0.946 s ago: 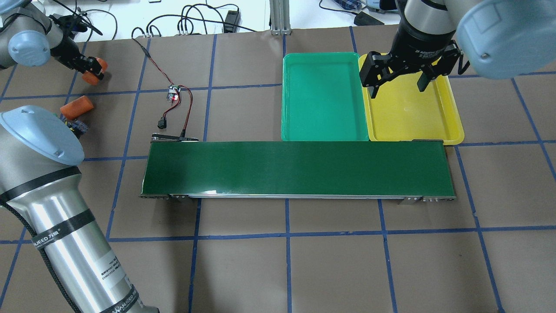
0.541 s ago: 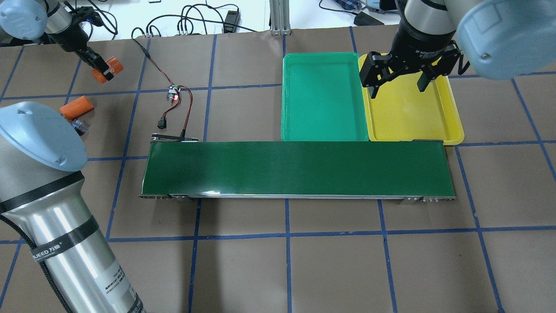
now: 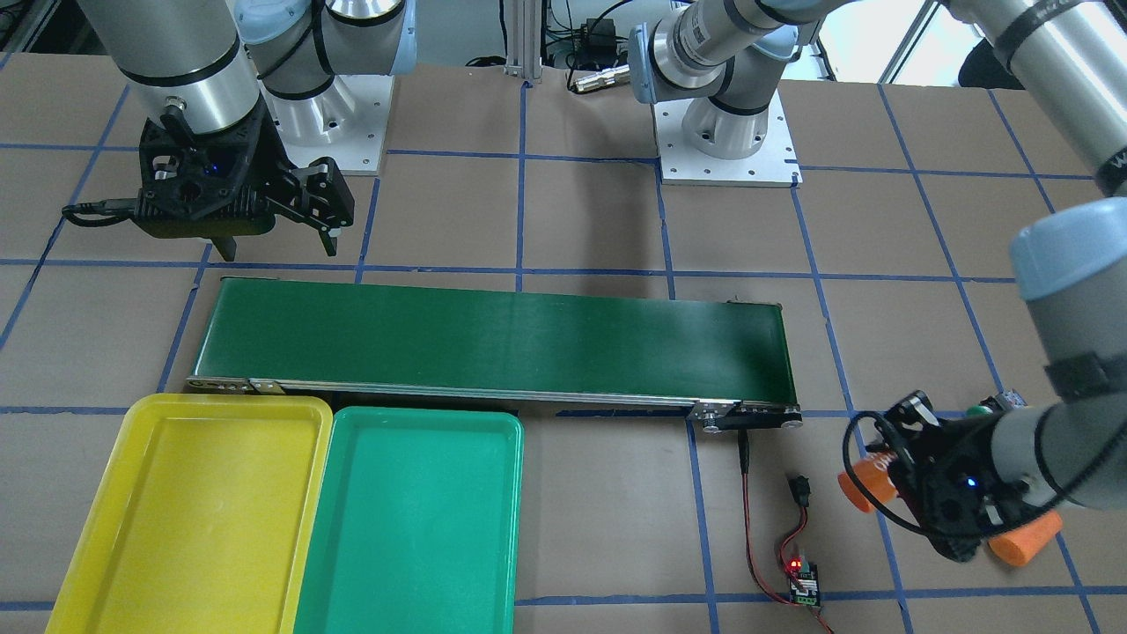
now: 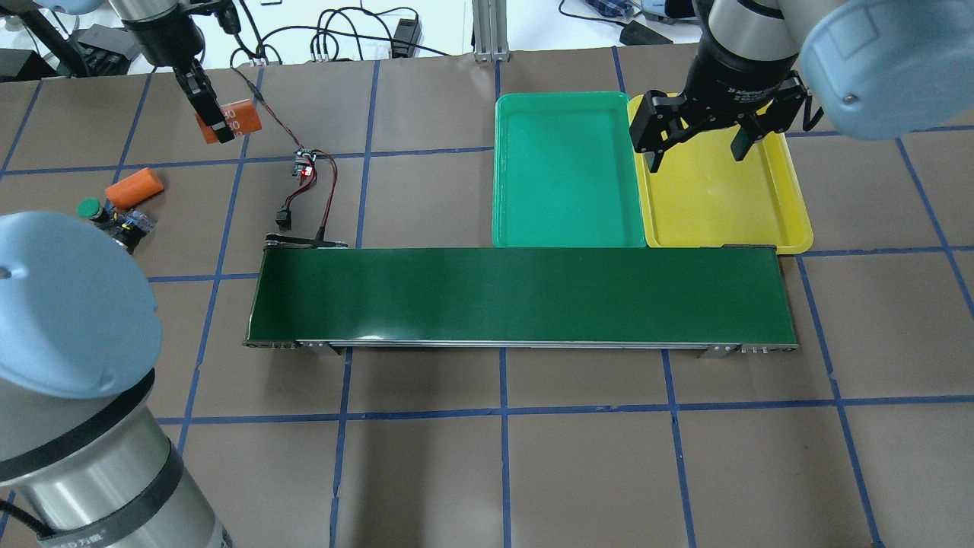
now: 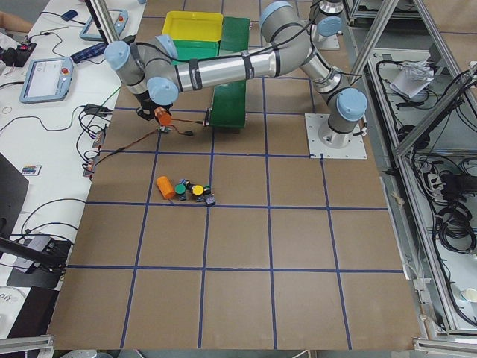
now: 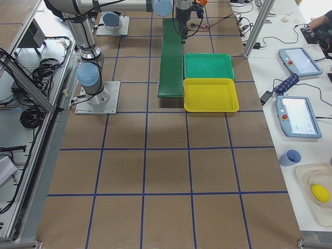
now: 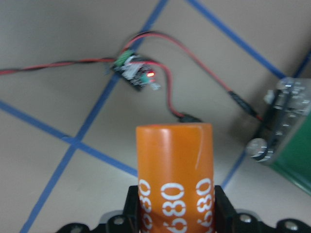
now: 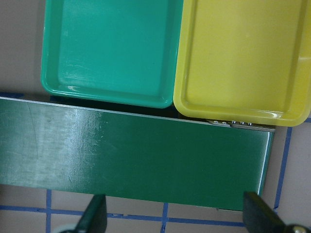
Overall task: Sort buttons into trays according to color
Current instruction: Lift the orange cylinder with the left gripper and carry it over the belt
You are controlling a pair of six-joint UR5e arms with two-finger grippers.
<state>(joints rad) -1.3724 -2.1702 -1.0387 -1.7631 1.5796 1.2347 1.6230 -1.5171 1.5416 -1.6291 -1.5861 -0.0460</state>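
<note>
My left gripper (image 4: 218, 123) is shut on an orange cylinder (image 4: 242, 118) printed "4680" (image 7: 174, 174) and holds it above the far left of the table, near a small circuit board. A green button (image 4: 90, 208) lies at the table's left edge. The exterior left view shows this cluster, with a yellow cap (image 5: 197, 189) and green caps. My right gripper (image 4: 696, 156) is open and empty above the belt's right end. The green tray (image 4: 567, 175) lies beside the yellow tray. Both trays are empty.
A long dark-green conveyor belt (image 4: 517, 293) runs across the middle, its right end against the trays. A second orange cylinder (image 4: 135, 188) lies by the buttons. A circuit board (image 4: 305, 164) with a red light and red-black wires sits behind the belt's left end.
My left gripper has carried the orange cylinder to the right and upward. The left arm's elbow has shifted, uncovering the green button. The right arm has not moved.
</note>
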